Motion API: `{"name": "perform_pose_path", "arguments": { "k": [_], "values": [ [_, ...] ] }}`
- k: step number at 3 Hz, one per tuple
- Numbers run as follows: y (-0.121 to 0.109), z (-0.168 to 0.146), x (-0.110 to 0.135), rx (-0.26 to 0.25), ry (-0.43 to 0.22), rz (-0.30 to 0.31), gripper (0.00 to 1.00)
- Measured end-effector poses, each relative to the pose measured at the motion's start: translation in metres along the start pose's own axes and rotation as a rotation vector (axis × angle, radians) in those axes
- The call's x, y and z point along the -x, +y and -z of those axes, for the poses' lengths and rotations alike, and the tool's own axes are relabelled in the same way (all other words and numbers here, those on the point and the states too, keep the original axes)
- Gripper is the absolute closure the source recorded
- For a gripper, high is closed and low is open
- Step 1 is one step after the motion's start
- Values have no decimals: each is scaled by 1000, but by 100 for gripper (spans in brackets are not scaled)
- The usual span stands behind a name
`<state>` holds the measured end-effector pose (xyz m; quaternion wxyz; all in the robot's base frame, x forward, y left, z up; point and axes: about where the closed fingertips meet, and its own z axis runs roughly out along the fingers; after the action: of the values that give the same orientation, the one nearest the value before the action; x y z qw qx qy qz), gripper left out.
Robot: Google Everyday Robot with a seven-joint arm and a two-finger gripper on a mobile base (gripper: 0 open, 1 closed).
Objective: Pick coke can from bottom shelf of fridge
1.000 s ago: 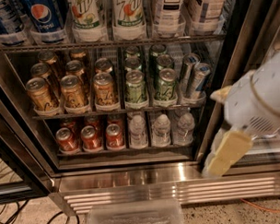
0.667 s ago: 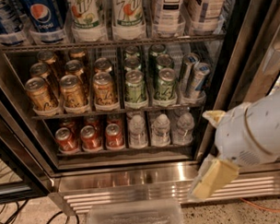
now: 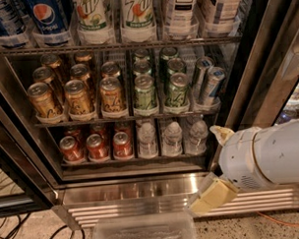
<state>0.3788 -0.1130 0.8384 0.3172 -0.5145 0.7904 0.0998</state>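
The fridge (image 3: 237,89) stands open before me, with a dark frame and a steel base. On the bottom shelf (image 3: 136,160) stand small red coke cans (image 3: 97,146) in three rows at the left, silver tops up. Clear water bottles (image 3: 172,139) stand to their right. My gripper (image 3: 211,198) hangs at the lower right, in front of the steel sill, below and right of the coke cans and apart from them. Its cream-coloured fingers point down and left. It holds nothing that I can see.
Gold-orange cans (image 3: 77,97) and green cans (image 3: 144,92) fill the wire shelf above. Large drink cans (image 3: 91,15) stand on the top shelf. A clear plastic bin (image 3: 143,230) sits on the floor below the sill. Cables (image 3: 15,234) lie at the lower left.
My arm and gripper have dropped lower and swung left, from beside the middle shelf down to the steel sill. The cans have not moved.
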Motion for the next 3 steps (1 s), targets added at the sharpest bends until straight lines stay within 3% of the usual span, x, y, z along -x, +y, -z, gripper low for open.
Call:
{"name": "perform_pose_path", "arguments": {
  "k": [1, 3],
  "values": [
    [9, -14, -1, -22, -47, -31, 0],
    [39, -69, 5, -143, -178, -62, 0]
  ]
}}
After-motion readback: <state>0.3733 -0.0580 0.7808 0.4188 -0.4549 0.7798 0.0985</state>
